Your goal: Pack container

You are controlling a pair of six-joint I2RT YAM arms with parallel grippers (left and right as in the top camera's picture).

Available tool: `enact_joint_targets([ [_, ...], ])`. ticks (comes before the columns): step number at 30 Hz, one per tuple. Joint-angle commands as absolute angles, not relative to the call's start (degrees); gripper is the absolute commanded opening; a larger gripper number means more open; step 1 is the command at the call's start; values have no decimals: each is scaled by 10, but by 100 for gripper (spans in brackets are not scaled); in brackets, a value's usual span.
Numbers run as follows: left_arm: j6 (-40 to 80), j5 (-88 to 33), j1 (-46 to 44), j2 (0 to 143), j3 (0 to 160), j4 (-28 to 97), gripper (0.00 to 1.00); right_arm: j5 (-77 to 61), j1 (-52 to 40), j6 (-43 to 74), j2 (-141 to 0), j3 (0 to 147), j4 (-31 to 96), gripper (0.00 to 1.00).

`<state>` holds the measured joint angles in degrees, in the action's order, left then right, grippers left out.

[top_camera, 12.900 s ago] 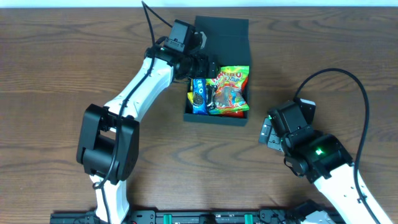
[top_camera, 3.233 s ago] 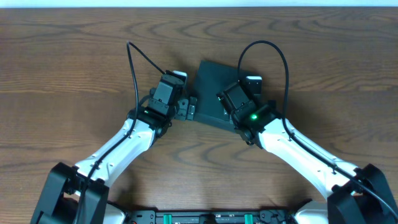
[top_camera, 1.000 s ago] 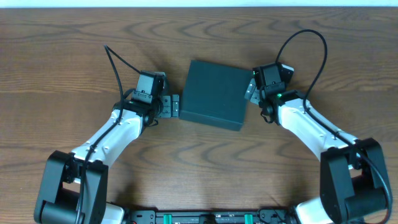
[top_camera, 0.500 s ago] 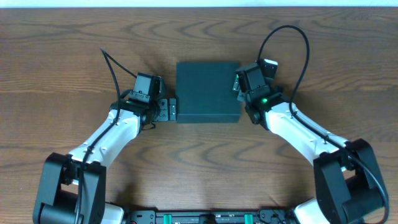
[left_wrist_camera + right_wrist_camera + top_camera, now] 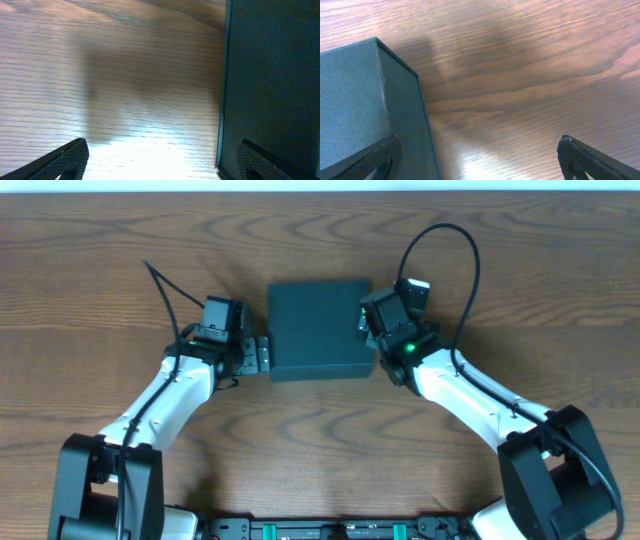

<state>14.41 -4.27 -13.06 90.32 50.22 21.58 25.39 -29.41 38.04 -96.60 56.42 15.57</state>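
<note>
Container (image 5: 318, 328) lies closed on the surface (image 5: 520, 270), midway between the left and right edges and nearer the far edge. You see the left jaws released wide over its left wall and the right jaws released wide over its right wall, both grasping nothing.

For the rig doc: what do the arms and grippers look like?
Left arm and right arm have white links, black joint housings and a black cable looping off each wrist. Left gripper and right gripper are black, with cross-hatched fingers. A green light glows on the right wrist.
</note>
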Motion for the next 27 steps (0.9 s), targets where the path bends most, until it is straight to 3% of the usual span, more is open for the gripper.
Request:
enact_joint_targets([
  [1,149,-54,-122,895,511,215,95,123,-340,377,-982,554,177,99],
  [13,113,-54,-116,895,511,179,95,141,-345,392,-982,555,197,99],
  [27,90,-54,-89,908,512,106,96,144,-340,417,-971,555,325,99],
])
